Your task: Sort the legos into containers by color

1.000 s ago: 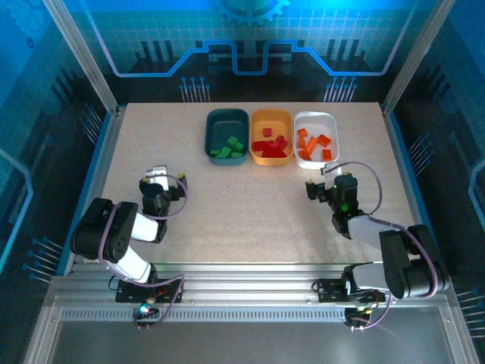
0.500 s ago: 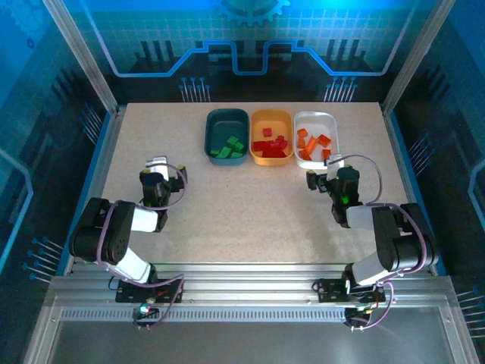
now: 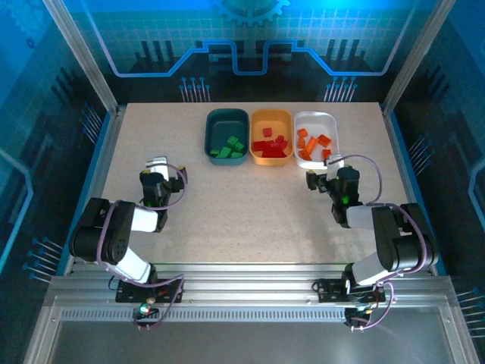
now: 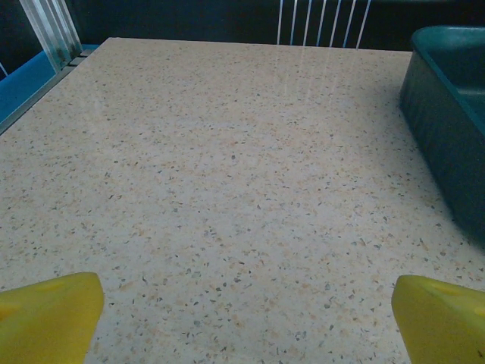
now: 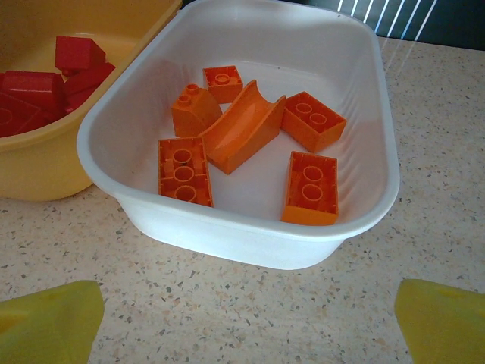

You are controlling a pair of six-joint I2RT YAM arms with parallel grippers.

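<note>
We held the left gripper (image 4: 242, 318) and right gripper (image 5: 246, 322) wide open and empty, judging the sorting done, since the legos (image 5: 307, 186) lay colour-matched in the containers (image 5: 250, 246) just ahead of the fingers (image 5: 45, 318).

Counter (image 4: 227, 189): speckled stone-look, smooth w/ slight sheen. White tray (image 5: 250, 243) & orange bricks (image 5: 311, 187): glossy, smooth plastic. Teal tray (image 4: 447, 144): plastic, finely ribbed wall, semi-matt.

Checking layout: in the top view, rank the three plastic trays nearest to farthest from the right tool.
1. White rounded plastic tray, directly ahead of right tool.
2. Orange rounded plastic tray, middle of row.
3. Dark teal rounded plastic tray, left end.
</note>
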